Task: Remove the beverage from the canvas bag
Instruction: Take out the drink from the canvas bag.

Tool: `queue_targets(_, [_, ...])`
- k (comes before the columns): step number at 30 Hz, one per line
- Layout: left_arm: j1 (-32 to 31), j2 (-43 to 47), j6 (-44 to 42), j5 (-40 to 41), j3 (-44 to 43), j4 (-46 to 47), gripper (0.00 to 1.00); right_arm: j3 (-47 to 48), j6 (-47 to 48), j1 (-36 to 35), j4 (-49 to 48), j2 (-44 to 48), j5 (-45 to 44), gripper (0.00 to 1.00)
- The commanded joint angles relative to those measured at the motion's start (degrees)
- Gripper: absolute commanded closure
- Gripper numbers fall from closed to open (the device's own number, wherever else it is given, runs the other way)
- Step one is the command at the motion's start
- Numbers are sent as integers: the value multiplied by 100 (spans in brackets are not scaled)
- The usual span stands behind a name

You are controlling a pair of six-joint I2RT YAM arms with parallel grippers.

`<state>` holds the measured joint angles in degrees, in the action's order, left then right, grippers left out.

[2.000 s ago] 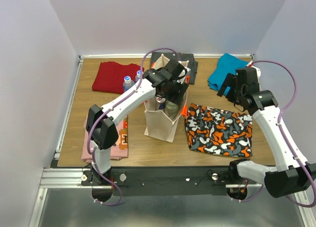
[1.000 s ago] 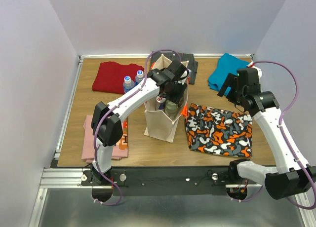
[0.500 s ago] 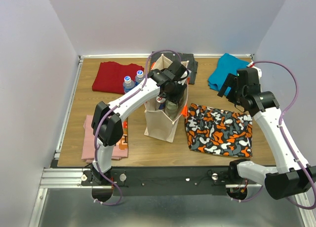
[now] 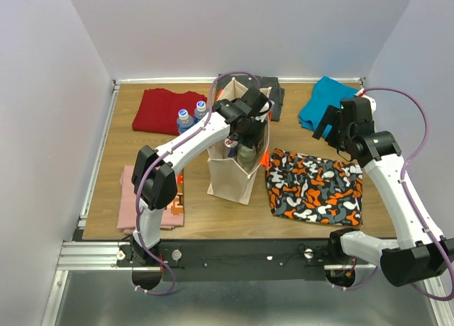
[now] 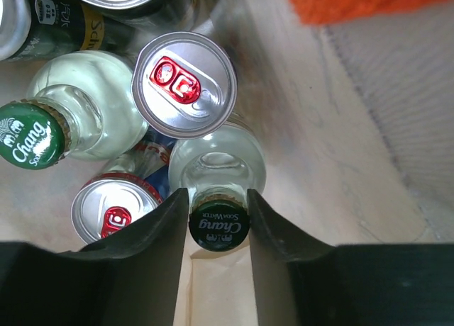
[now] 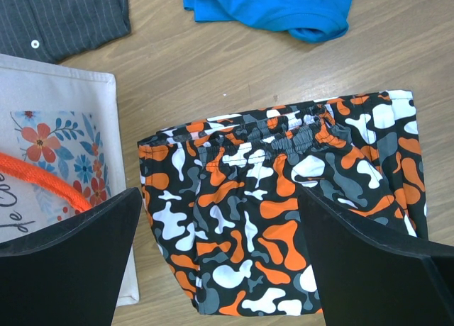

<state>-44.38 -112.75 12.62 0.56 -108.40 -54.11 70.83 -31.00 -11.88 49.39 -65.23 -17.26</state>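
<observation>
The beige canvas bag (image 4: 228, 178) stands upright mid-table, orange pieces at its rim. My left gripper (image 4: 245, 125) reaches down into its open top. Inside, the beverages stand packed together: a clear glass bottle with a dark green Chang cap (image 5: 218, 228), a second green-capped bottle (image 5: 32, 135) and cans with red tabs (image 5: 184, 85). The left gripper (image 5: 217, 195) has both fingers pressed against the dark cap's sides, shut on that bottle. My right gripper (image 4: 332, 125) hangs open and holds nothing. In its wrist view the right gripper (image 6: 220, 193) is above the camouflage shorts (image 6: 284, 220).
Folded clothes lie around the bag: a red one (image 4: 167, 110), a dark striped one (image 4: 278, 96), a blue one (image 4: 323, 103), camouflage shorts (image 4: 316, 186) and a pink one (image 4: 131, 198). Two plastic bottles (image 4: 187, 117) stand left of the bag.
Early on, the left arm's elbow swung right and its gripper settled a little deeper into the bag. No movement shows after that. The right arm has stayed put.
</observation>
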Motion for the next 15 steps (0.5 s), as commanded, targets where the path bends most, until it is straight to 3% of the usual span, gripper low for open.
queue_targets(1, [-44, -107, -110, 59, -182, -56, 60, -60, 42, 54, 62, 63, -103, 0])
queue_targets(5, [-44, -89, -181, 85, -138, -91, 75, -60, 42, 45, 71, 72, -111, 0])
queue_targets(9, [-44, -107, -181, 23, -146, -91, 100, -43, 51, 54, 62, 72, -111, 0])
queue_targets(15, [-62, -80, -172, -56, -418, -257, 100, 10, 68, 54, 71, 37, -76, 0])
